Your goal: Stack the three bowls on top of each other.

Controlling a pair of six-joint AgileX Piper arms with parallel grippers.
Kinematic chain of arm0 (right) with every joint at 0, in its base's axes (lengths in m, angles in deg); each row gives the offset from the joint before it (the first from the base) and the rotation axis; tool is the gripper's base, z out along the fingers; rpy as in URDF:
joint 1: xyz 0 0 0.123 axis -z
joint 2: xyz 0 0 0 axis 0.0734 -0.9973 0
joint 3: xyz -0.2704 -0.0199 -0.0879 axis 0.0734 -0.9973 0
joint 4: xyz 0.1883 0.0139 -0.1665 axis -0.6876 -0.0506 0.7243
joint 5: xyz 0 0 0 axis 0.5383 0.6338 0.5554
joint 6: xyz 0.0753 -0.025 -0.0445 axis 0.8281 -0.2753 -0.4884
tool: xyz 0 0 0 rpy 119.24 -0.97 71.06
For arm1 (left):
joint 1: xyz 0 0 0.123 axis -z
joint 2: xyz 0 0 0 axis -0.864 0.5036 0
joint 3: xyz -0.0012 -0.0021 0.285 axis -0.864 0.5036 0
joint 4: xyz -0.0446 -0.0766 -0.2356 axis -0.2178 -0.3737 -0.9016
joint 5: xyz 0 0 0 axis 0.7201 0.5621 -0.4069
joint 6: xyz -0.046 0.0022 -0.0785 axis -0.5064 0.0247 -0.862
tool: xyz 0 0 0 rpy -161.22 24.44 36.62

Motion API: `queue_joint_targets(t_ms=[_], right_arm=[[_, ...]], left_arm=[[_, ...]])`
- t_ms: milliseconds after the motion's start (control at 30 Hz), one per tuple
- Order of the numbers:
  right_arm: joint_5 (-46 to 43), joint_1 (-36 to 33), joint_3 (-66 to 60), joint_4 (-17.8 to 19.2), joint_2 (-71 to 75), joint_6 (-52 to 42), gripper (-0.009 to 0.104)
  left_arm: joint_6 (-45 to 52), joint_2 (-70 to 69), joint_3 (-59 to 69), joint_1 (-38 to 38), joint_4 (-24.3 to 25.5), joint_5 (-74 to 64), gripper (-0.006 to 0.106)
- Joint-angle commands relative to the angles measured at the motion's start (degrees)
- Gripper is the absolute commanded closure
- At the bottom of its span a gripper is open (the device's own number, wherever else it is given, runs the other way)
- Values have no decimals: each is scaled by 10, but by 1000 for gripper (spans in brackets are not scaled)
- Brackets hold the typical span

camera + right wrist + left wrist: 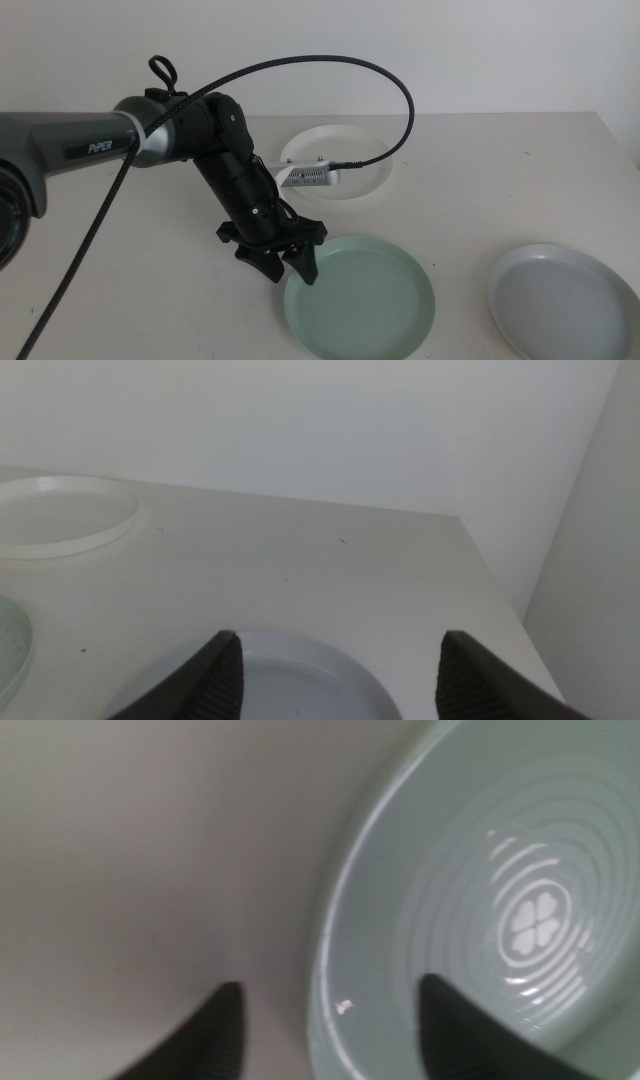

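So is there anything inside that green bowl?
No objects. The mint green bowl holds only a moulded clover mark amid rings. The left gripper straddles its rim with jaws open, one reaching inside; the arm hides a little of the interior near the rim.

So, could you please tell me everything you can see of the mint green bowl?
The mint green bowl is shallow, round and plate-like, with a low rim and a glossy, glazed-looking surface. The left wrist view shows concentric rings and a pale four-leaf clover mark at its centre. It sits upright and empty on the white table, nearest the camera. The left gripper is open and straddles its left rim, one jaw inside, one outside; contact is unclear.
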Motion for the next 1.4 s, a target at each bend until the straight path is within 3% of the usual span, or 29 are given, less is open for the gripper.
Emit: queue_joint_targets(t_ms=[0, 133, 300, 567, 833, 1367], right_arm=[[-47, 4, 4, 6, 16, -2, 46], [-47, 4, 4, 6, 16, -2, 46], [-47, 4, 4, 6, 16, -2, 46], [-47, 4, 4, 6, 16, -2, 46], [-47, 4, 4, 6, 16, -2, 46], [-47, 4, 4, 6, 16, -2, 46]], left_arm=[[10, -39, -17, -3, -39, -17, 26], [32, -59, -17, -20, -88, -41, 9], [66, -116, -17, -47, -101, -49, 7], [-52, -200, -17, -59, 35, 74, 7], [-122, -165, -84, -59, 118, 123, 7], [-184, 77, -356, -59, 184, 91, 6]])
